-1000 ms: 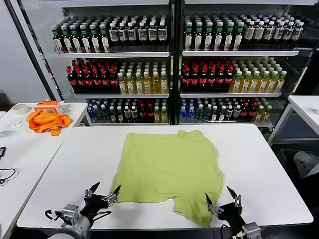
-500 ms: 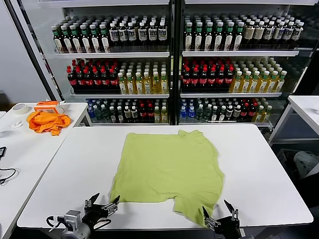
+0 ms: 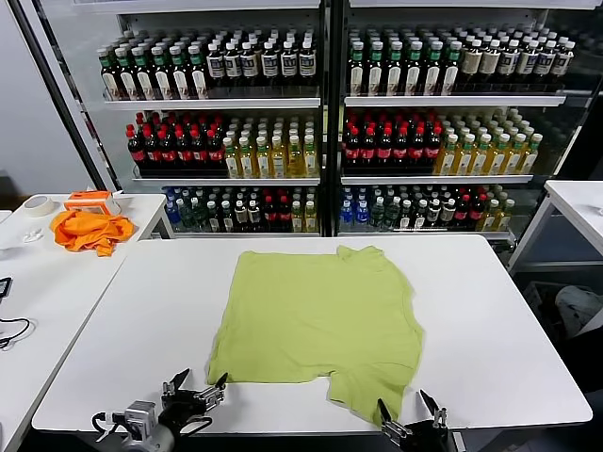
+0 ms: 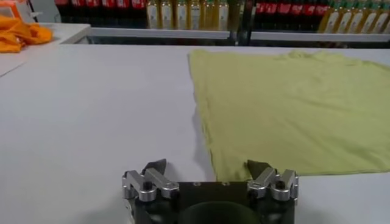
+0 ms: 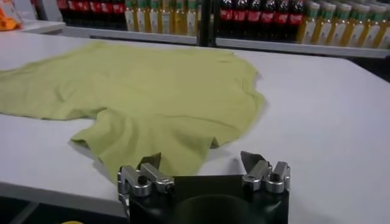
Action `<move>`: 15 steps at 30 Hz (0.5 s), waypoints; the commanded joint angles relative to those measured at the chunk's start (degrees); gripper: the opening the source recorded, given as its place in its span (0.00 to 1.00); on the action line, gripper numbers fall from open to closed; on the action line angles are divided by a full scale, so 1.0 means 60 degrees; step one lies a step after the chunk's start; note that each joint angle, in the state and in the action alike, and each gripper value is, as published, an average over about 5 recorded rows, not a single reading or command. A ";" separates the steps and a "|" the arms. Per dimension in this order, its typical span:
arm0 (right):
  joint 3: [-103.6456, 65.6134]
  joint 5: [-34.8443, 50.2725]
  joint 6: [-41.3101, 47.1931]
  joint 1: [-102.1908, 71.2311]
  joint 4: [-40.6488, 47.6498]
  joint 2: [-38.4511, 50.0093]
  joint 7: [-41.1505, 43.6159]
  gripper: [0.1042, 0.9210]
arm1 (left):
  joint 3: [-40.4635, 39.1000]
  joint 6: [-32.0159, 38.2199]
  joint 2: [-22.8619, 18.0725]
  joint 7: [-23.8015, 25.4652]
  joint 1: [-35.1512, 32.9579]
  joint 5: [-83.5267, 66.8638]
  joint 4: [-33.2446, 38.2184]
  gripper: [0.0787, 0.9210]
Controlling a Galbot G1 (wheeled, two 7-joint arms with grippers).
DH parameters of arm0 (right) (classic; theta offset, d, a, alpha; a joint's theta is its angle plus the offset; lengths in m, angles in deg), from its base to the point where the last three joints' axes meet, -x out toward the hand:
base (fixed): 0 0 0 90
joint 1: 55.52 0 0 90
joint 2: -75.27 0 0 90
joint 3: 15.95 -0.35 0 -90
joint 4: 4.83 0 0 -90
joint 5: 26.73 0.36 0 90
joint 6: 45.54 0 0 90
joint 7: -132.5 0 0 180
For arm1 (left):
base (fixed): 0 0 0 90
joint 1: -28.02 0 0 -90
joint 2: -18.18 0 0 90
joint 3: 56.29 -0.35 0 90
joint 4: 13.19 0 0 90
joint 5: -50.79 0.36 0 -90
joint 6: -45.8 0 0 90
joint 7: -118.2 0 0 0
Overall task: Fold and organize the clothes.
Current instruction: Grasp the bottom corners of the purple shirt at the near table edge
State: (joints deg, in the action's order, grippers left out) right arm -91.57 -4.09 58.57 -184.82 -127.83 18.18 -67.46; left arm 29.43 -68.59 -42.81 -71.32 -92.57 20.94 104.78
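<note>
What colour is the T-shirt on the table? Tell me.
Plain lime green; no print shows on the upturned side. The T-shirt shows best in the head view.

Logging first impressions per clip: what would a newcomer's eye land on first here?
The lime-green T-shirt spread nearly flat in the middle of the white table stands out first. Behind it, a wall of bottle-filled shelves fills the background. At the table's near edge, the left gripper sits open by the shirt's near left corner and the right gripper open at its near right sleeve; neither holds cloth.
</note>
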 commanded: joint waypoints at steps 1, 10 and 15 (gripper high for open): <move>0.0200 0.0350 0.0232 0.0076 0.0145 -0.0017 -0.0105 0.61 | -0.0018 0.0303 -0.0054 0.0224 -0.0143 0.0456 -0.0179 0.72; 0.0280 0.1134 0.0086 0.0255 0.0088 0.0048 0.0041 0.29 | -0.0235 0.0417 -0.0159 0.0323 -0.0272 0.0489 -0.0085 0.42; 0.0340 0.1367 -0.0209 0.0346 0.0158 0.0118 0.0195 0.12 | -0.0340 0.0597 -0.0220 0.0442 -0.0158 0.0471 -0.0228 0.24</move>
State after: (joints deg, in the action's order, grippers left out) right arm -89.75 1.42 58.31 -182.94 -127.22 18.99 -66.58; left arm 28.01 -66.09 -43.90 -69.37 -93.48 23.20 104.18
